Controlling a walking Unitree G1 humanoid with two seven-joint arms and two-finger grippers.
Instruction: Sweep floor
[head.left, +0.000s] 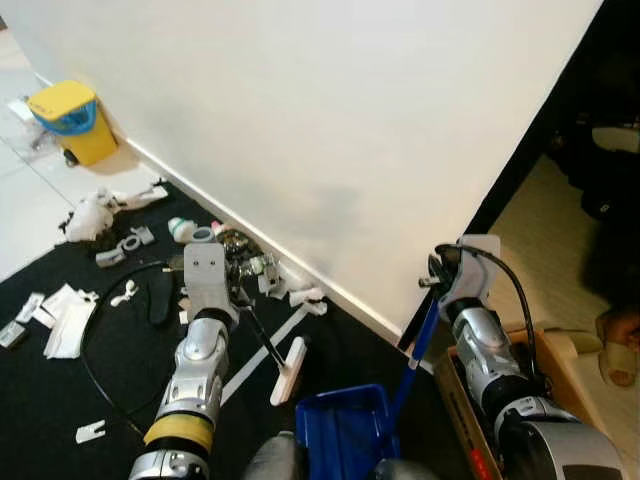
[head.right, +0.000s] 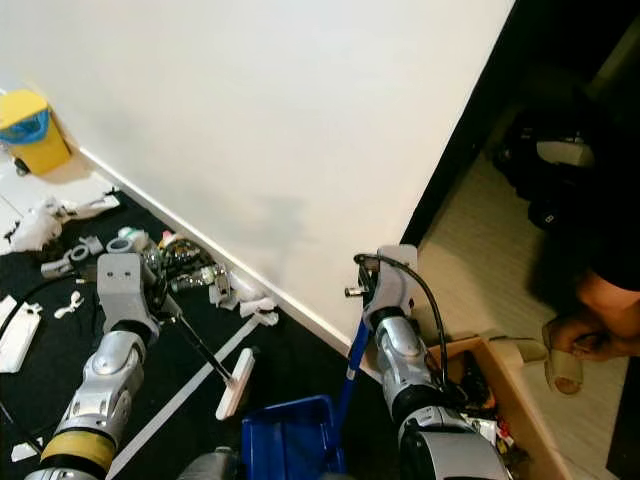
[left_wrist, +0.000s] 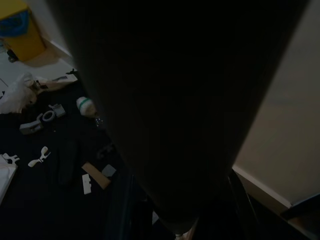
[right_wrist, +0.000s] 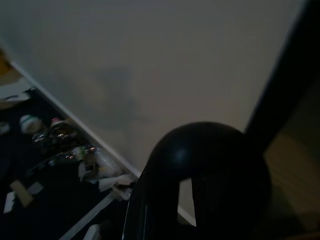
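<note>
My left gripper (head.left: 240, 296) is shut on the thin black handle of a small brush, whose white head (head.left: 289, 369) rests on the black mat (head.left: 120, 370) near the wall. My right gripper (head.left: 436, 276) is shut on the top of the blue handle (head.left: 415, 350) of a blue dustpan (head.left: 341, 428), which stands on the floor between my arms. Litter (head.left: 250, 262) lies in a heap along the skirting board: bottles, plastic bits and crumpled paper. More paper scraps (head.left: 68, 318) lie to the left on the mat. A dark shape blocks most of the left wrist view.
A white wall (head.left: 330, 120) runs diagonally ahead. A yellow bin (head.left: 70, 120) stands at the far left by the wall. An open cardboard box (head.left: 462, 405) sits by my right arm. A person's foot in a sandal (head.left: 620, 345) is at the right on pale flooring.
</note>
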